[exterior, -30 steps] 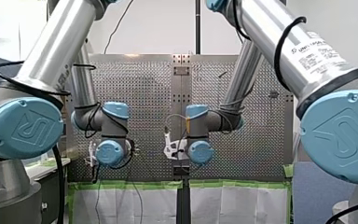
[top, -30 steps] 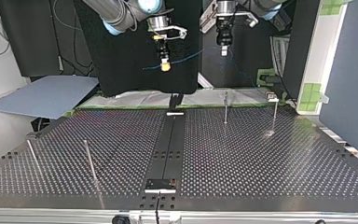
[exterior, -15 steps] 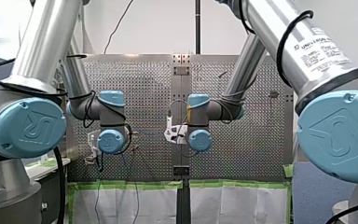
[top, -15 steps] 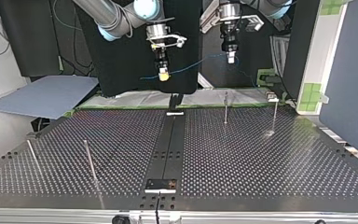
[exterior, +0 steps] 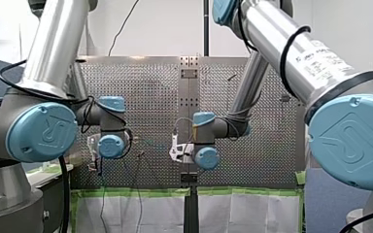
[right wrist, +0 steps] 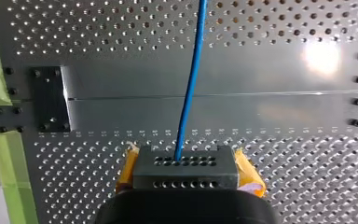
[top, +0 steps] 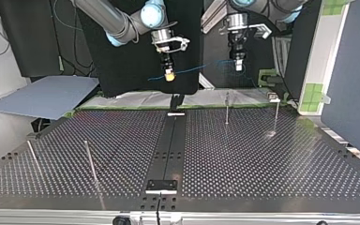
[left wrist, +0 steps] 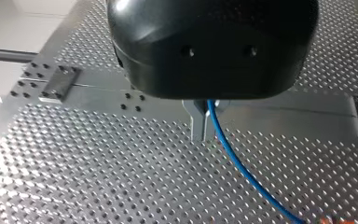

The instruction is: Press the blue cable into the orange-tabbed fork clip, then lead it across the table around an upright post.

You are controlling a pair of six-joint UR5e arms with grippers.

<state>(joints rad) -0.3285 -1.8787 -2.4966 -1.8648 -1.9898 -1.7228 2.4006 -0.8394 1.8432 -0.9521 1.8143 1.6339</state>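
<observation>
Perforated table (top: 262, 159): lay well below the blue cable (top: 194, 71).
Upright post (top: 227, 108): stood untouched.
Right gripper (right wrist: 185, 162): clamped on that cable.
Left gripper (left wrist: 204, 126): pinched it too, strung aloft between both.
Risk: might slip from narrow fingers if tugged taut; fork clip apparently out of sight.

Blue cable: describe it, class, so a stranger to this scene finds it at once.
In the top view, look beyond the perforated table, where two arms hang. The blue cable spans the air between my right pincer and my left pincer. It alone joins them, thin and bright.

Thin upright posts (top: 90, 161) across the table (top: 243, 159)
</observation>
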